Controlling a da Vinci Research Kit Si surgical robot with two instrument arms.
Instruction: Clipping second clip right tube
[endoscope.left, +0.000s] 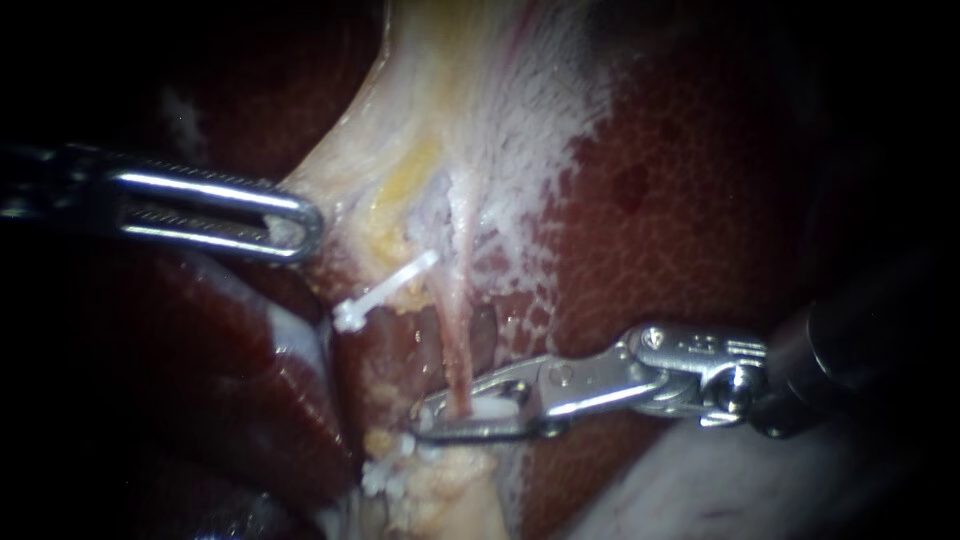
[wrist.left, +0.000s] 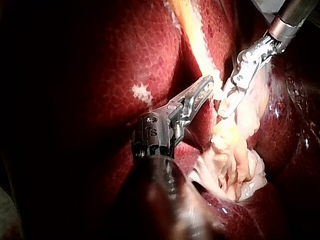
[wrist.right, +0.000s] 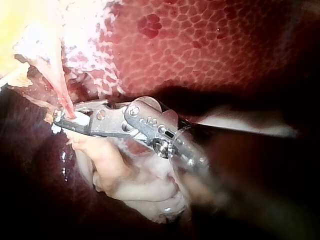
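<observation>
The right tube is a thin pink strand running down from the pale gallbladder tissue. My right instrument straddles its lower end, one jaw on each side, narrowly closed on a white clip carried around the tube. The right wrist view shows the same, the right instrument at the tube. Higher up, another white clip lies slanted beside the tube. My left instrument is shut on the pale tissue edge and holds it to the left; in its own wrist view the left instrument is closed.
Dark red liver surrounds the site. A third white clip sits low among yellowish fatty tissue. Ragged pale tissue hangs under the right instrument.
</observation>
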